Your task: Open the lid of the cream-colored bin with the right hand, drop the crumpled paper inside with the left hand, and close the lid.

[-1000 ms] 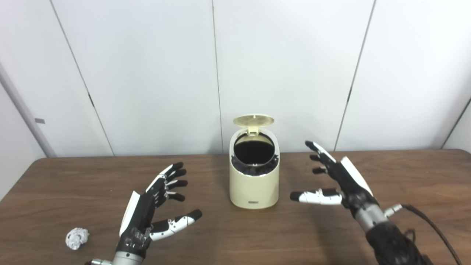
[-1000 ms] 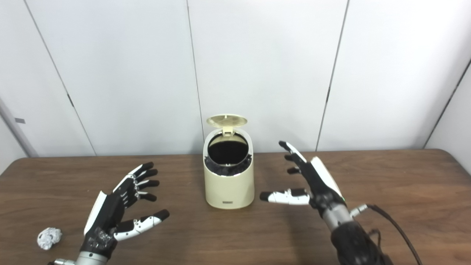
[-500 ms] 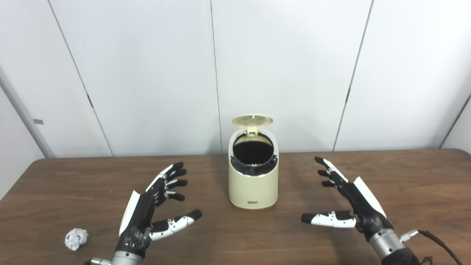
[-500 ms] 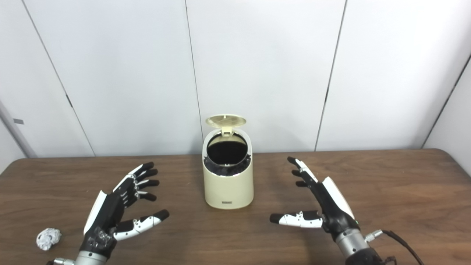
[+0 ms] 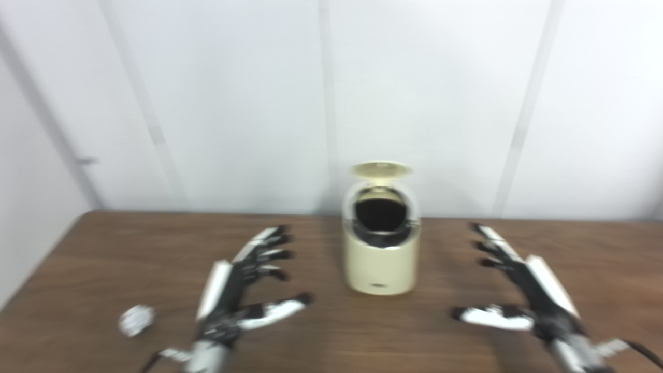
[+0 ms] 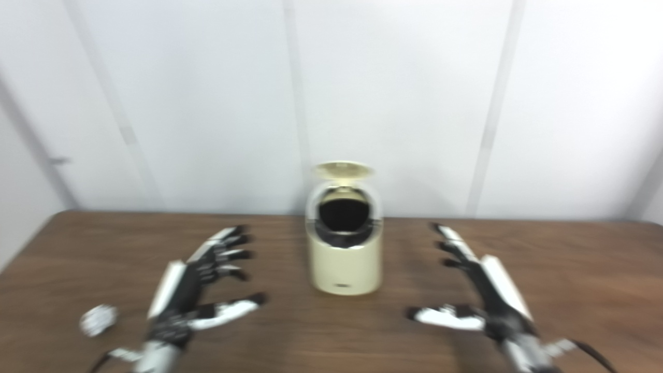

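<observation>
The cream-colored bin [image 5: 380, 259] stands at the middle of the brown table [image 5: 103, 259], its round lid [image 5: 380, 170] tipped up at the back and its dark inside showing. A crumpled white paper ball [image 5: 135, 320] lies on the table near the left front. My left hand [image 5: 243, 285] hovers open, fingers spread, between the ball and the bin, holding nothing. To the right of the bin, my right hand [image 5: 518, 285] is likewise open and apart from it. Both views are blurred.
White wall panels [image 5: 233, 103] rise just behind the table's far edge. The table's left edge [image 6: 31, 243] shows at the left side. A dark cable [image 5: 642, 352] trails from the right wrist.
The whole picture has shifted to the right and blurred, so the camera has turned left. My right hand drew back from beside the bin toward the front and lowered. The lid stays up.
</observation>
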